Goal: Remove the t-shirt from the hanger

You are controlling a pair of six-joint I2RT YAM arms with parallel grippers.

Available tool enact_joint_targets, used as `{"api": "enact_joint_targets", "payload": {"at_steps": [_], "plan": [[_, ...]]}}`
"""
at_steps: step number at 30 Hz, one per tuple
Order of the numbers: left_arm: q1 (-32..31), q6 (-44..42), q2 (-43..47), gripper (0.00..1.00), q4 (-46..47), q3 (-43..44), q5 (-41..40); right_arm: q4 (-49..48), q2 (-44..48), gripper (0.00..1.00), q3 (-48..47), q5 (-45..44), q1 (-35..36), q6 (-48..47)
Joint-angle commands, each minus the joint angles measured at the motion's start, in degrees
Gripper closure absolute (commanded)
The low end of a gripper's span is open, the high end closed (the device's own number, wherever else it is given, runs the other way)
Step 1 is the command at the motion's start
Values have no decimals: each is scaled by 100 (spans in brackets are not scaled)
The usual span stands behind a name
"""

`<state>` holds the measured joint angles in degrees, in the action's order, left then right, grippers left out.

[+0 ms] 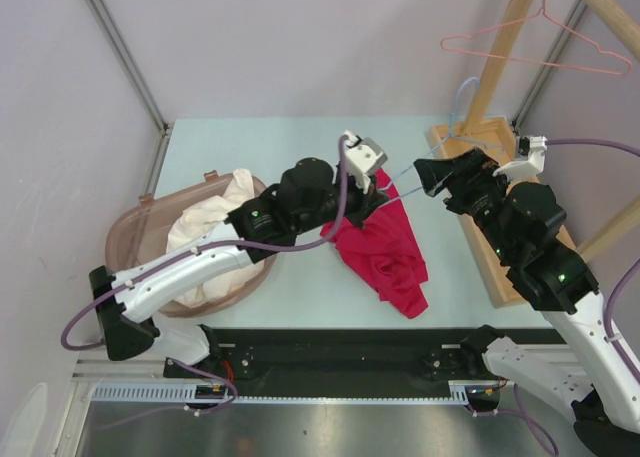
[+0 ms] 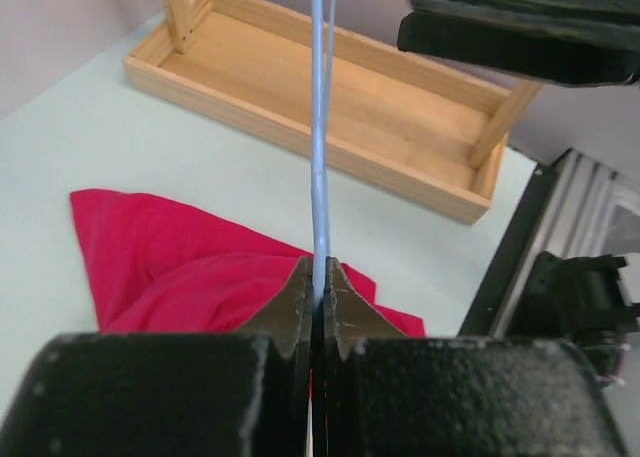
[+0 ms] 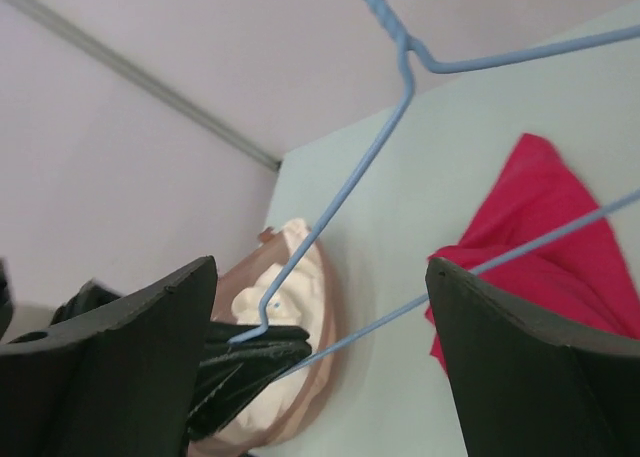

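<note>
A thin blue wire hanger (image 1: 415, 162) is held in the air between my two grippers. My left gripper (image 1: 377, 183) is shut on one end of it; the left wrist view shows the jaws (image 2: 320, 277) pinched on the wire (image 2: 318, 127). The red t-shirt (image 1: 385, 249) lies crumpled on the table below the hanger, its top corner near my left gripper. It also shows in the left wrist view (image 2: 170, 262) and the right wrist view (image 3: 545, 242). My right gripper (image 1: 432, 174) is open, its fingers wide on either side of the hanger (image 3: 375, 142) without touching it.
A wooden rack with a tray-like base (image 1: 492, 267) stands at the right; a pink hanger (image 1: 540, 45) hangs on its rail. A brown basket (image 1: 130, 239) with cream cloth (image 1: 215, 217) sits at the left, under my left arm.
</note>
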<state>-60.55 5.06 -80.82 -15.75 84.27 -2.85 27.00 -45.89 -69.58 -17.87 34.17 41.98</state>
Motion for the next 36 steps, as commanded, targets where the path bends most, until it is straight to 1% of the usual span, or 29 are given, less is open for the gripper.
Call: {"api": "enact_joint_targets", "payload": {"at_steps": [1, 2, 3, 5, 6, 8, 10, 12, 13, 15, 20, 25, 27, 29, 33, 35, 36], "plan": [[272, 846, 636, 100, 933, -568, 1155, -1275, 10, 10, 269, 1381, -25, -374], [298, 908, 689, 100, 994, -639, 1216, -1390, -25, 11, 304, 1652, -33, -366], [325, 979, 734, 100, 1064, -692, 1313, -1634, -78, 12, 348, 1725, -34, -339], [377, 1189, 830, 100, 1258, -859, 1603, -1873, -104, 17, 515, 2066, -25, -295], [386, 1242, 857, 100, 1311, -903, 1656, -2092, -104, 19, 568, 2129, -25, -278], [404, 1392, 953, 99, 1469, -1035, 1718, -2208, -113, 27, 700, 2217, -25, -234], [404, 1462, 1015, 100, 1557, -1140, 1605, -2226, -139, 34, 718, 2209, -7, -190], [413, 1480, 1103, 100, 1548, -1193, 1507, -2226, -148, 39, 718, 2183, 28, -172], [413, 1472, 1129, 100, 1557, -1220, 1446, -2208, -157, 45, 701, 2174, 45, -172], [413, 1472, 1156, 100, 1549, -1246, 1279, -2095, -184, 48, 630, 2077, 124, -155], [413, 1410, 1147, 100, 1549, -1220, 972, -1901, -332, 48, 560, 1796, 440, -216], [413, 1322, 1138, 100, 1548, -1220, 760, -1874, -552, 52, 420, 1094, 967, -313], [413, 1278, 1147, 100, 1531, -1220, 664, -1778, -710, 57, 271, 917, 1126, -418], [422, 1243, 1173, 100, 1505, -1229, 584, -1629, -807, 60, 165, 567, 1371, -488], [413, 1164, 1217, 100, 1460, -1342, 391, -1558, -1035, 68, 6, -92, 1732, -585], [413, 1146, 1270, 100, 1443, -1395, 330, -1479, -1115, 72, -108, -260, 1864, -620], [413, 1120, 1287, 100, 1443, -1448, 303, -1461, -1150, 78, -143, -374, 1891, -638]]}}
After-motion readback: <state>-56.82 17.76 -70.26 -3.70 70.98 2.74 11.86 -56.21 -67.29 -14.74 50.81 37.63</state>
